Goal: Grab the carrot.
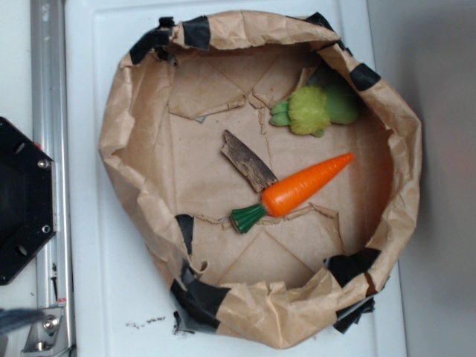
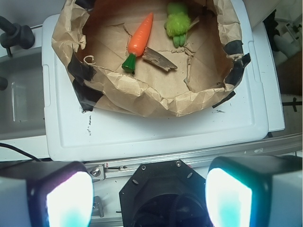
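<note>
The carrot is glossy orange with a dark-green stub top and lies on the floor of a brown paper nest, tip pointing up-right. The wrist view shows the carrot far ahead near the top, stub toward me. My gripper is open, its two pale fingertips spread wide at the bottom of the wrist view, above the black robot base and well back from the nest. Nothing is between them. The exterior view does not show the gripper.
A flat brown bark-like piece touches the carrot's thick end. A fuzzy lime-green plush toy sits at the nest's far side. The nest rests on a white tray. The black robot base and a metal rail stand at the left.
</note>
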You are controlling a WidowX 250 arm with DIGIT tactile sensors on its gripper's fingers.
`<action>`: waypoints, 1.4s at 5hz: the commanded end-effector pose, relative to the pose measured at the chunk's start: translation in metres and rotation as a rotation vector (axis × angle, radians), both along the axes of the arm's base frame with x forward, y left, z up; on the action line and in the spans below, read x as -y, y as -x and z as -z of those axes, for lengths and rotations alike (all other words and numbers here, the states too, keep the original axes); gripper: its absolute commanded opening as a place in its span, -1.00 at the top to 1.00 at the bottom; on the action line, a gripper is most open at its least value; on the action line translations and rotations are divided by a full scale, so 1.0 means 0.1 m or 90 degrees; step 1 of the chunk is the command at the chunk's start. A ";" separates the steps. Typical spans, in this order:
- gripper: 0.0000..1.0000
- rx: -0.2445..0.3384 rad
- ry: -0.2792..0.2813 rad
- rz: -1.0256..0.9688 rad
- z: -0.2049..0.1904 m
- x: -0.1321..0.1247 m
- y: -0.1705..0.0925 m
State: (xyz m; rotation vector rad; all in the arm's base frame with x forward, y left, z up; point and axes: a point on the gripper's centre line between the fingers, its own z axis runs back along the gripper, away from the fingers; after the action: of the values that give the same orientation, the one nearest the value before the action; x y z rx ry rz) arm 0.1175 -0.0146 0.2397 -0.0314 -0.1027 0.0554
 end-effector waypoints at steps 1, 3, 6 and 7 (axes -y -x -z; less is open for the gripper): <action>-1.00 0.000 0.000 0.000 0.00 0.00 0.00; -1.00 0.073 0.034 -0.155 0.72 -0.11 -1.00; -1.00 0.039 0.061 -0.085 1.78 -0.01 -1.94; -1.00 -0.012 0.108 -0.024 2.07 0.17 -1.84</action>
State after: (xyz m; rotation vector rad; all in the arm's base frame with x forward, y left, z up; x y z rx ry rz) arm 0.2976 -0.0314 0.0266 -0.1942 -0.0496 0.1128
